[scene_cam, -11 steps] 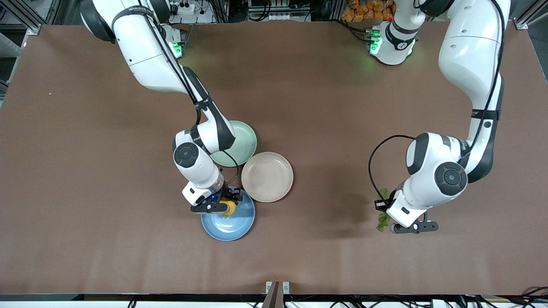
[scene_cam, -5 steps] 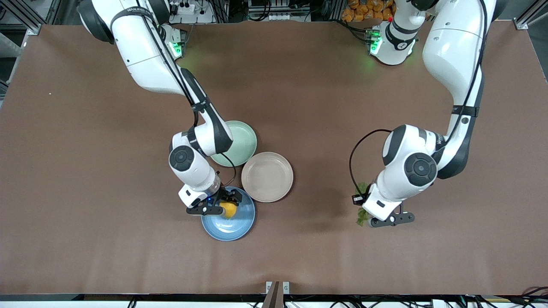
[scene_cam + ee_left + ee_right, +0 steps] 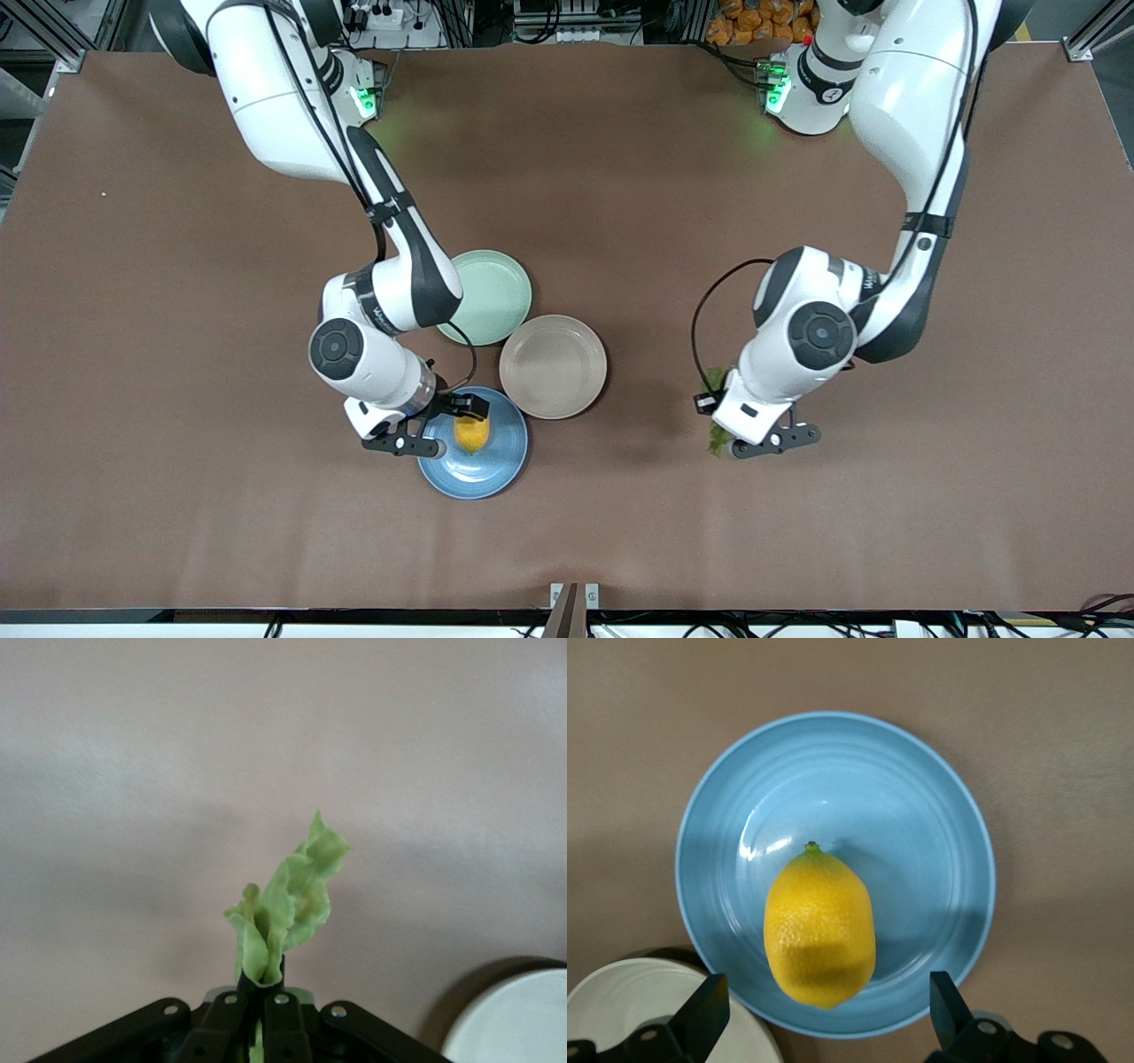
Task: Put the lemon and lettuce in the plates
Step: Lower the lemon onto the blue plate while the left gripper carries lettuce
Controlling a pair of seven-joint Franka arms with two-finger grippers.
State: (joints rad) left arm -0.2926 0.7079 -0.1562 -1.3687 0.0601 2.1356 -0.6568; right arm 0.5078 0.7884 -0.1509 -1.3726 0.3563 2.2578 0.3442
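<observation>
The yellow lemon (image 3: 471,432) (image 3: 819,926) lies in the blue plate (image 3: 480,474) (image 3: 921,815), apart from any finger. My right gripper (image 3: 440,424) (image 3: 826,1003) hangs open over that plate, its fingertips (image 3: 709,1001) raised above the lemon and back from it toward the right arm's end. The beige-pink plate (image 3: 553,366) stands empty beside the blue one, farther from the front camera. My left gripper (image 3: 722,440) (image 3: 262,988) is shut on the stem end of the green lettuce (image 3: 716,437) (image 3: 288,904). It holds the leaf over bare table toward the left arm's end from the beige-pink plate.
A mint-green plate (image 3: 492,292) sits farther from the front camera than the other two, partly under the right arm. A pale plate rim (image 3: 518,1019) shows in a corner of the left wrist view, and another pale rim (image 3: 647,1001) shows in the right wrist view.
The right gripper opened, let the lemon go into the blue plate and drew back toward the right arm's end. The left arm carried the lettuce closer to the plates.
</observation>
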